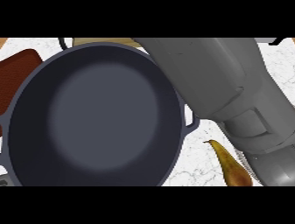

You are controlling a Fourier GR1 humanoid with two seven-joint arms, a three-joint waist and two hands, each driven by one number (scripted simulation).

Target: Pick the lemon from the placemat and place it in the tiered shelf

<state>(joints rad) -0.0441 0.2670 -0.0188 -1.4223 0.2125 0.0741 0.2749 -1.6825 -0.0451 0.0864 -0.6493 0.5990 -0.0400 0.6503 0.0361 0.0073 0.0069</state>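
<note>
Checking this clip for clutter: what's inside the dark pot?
The dark pot shows only its bare, empty bottom. The grey forearm covers the counter right of it; no lemon shows.

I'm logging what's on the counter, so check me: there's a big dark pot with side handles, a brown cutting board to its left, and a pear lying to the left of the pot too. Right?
Not quite. The pear lies to the right of the pot, low near the grey forearm, as the head view shows. The rest holds: the pot is big and dark with side handles, and the brown cutting board is to its left.
</note>
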